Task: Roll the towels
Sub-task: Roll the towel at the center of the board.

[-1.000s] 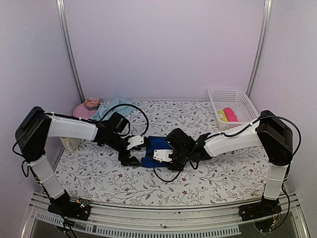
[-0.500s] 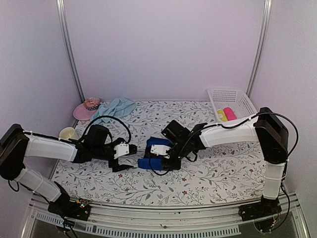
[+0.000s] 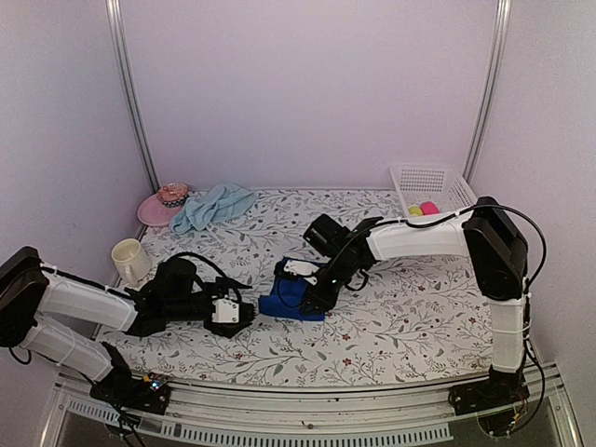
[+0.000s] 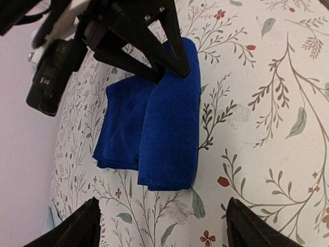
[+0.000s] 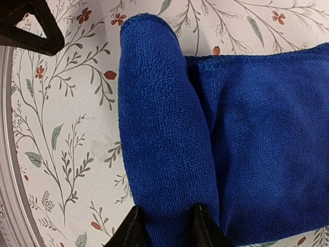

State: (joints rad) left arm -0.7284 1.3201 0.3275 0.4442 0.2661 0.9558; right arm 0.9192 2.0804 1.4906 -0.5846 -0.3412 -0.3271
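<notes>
Right gripper (image 5: 167, 229) pinching the rolled edge of the royal blue towel (image 5: 247, 128).

Its fingers (image 5: 134, 232) are clamped together on the thick rolled fold, while the rest of the towel lies flat on the floral table (image 3: 400, 317). The left gripper (image 3: 240, 315), its fingertips spread wide, sits low just left of the blue towel without touching it. The pale aqua towel (image 3: 212, 205) lies crumpled well behind and left of the blue one, beside a pink plate (image 3: 166, 200). A white basket (image 3: 438, 186) stands well behind and right of the blue towel.

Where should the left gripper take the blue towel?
Grip the blue towel at its roll's free end, left gripper coming straight in low from the left. The right gripper pinches the other end; the raised roll should fit between open fingers.
</notes>
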